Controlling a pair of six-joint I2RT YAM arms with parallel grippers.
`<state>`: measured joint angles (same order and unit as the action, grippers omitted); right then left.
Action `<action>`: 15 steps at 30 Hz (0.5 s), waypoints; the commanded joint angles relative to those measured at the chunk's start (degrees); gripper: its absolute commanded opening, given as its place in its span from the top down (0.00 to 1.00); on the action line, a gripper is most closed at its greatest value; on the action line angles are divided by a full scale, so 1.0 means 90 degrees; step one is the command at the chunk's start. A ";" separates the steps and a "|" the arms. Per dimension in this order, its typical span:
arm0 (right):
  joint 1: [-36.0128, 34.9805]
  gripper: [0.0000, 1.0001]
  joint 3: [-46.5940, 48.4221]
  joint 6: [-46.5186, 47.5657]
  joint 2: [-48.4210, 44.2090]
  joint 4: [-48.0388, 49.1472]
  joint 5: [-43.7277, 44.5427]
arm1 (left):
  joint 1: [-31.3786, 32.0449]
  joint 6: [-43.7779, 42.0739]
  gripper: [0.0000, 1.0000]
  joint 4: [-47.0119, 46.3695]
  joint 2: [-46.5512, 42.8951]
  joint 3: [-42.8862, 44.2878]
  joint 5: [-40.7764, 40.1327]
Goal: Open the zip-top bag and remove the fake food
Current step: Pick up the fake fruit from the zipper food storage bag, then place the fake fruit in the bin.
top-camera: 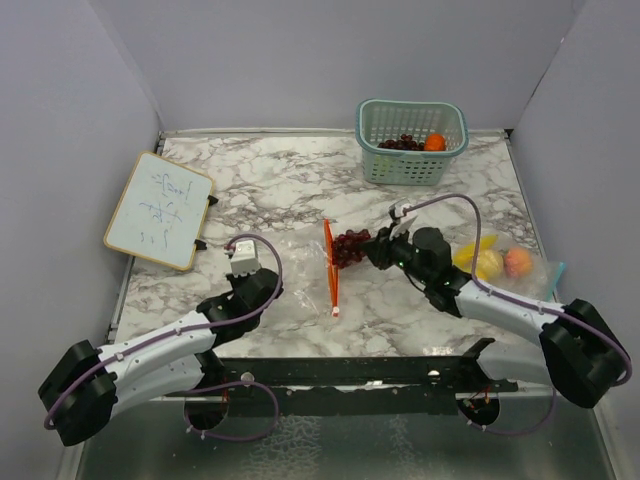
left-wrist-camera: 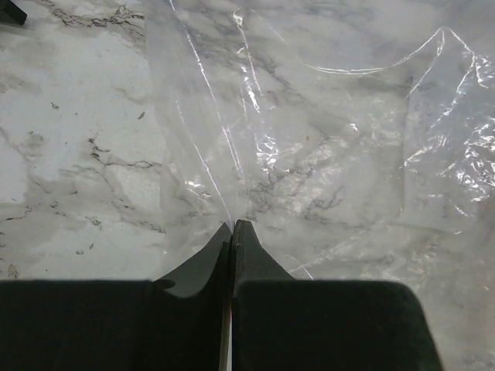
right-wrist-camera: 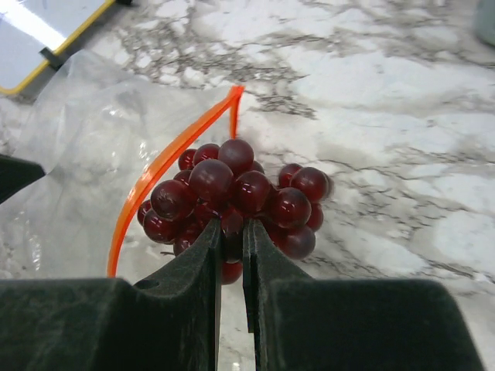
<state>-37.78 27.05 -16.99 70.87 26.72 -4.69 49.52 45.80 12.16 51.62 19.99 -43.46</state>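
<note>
Seen from above, the left claw (top-camera: 241,248) sits low over the near-left part of the clear zip-top bag (top-camera: 290,272). Its tips are hidden under its own camera housing, so the grip cannot be read here. The bag's orange zip strip (top-camera: 329,265) stands on edge between the two claws. Just beyond it, the right claw (top-camera: 370,246) meets the purple grape bunch (top-camera: 349,246) at the bag's mouth. Behind the right claw, beside its arm, a yellow fruit (top-camera: 482,262) and a peach (top-camera: 517,262) lie under what looks like more clear film, whose edges are hard to trace. Well ahead of that claw, a teal basket (top-camera: 400,168) holds an orange (top-camera: 434,143) and dark grapes (top-camera: 400,143), seen plainly through its open top. A whiteboard (top-camera: 160,208) lies to the left claw's left, its writing unreadable. In the left wrist view the claw is clenched, its tips pressed together on a fold of bag film that spreads crinkled ahead and to the right over the marble worktop (left-wrist-camera: 69,154). In the right wrist view the claw is clamped on the grape bunch. Its tips are buried among the lower grapes, so which grape or stem they pinch is hidden. The bunch touches the curved strip on the claw's left, and whether its leftmost grapes are inside the bag cannot be told.
</note>
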 commanded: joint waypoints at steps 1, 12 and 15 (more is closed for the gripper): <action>0.0356 0.98 0.0359 0.0395 -0.0586 -0.0868 0.0655 | -0.0069 0.0044 1.00 -0.0192 -0.0159 -0.0182 0.0230; 0.1828 0.98 0.3124 0.0829 0.0355 -0.1932 0.0034 | -0.0168 -0.0069 1.00 -0.0294 -0.0177 -0.0262 0.0456; 0.2216 0.98 0.4068 0.0837 0.0948 -0.2105 -0.0128 | -0.0185 -0.0062 1.00 -0.0326 -0.0210 -0.0298 0.0536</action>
<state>-21.91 53.15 -10.79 74.11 10.26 -3.05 48.36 45.54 10.72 50.57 18.17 -40.80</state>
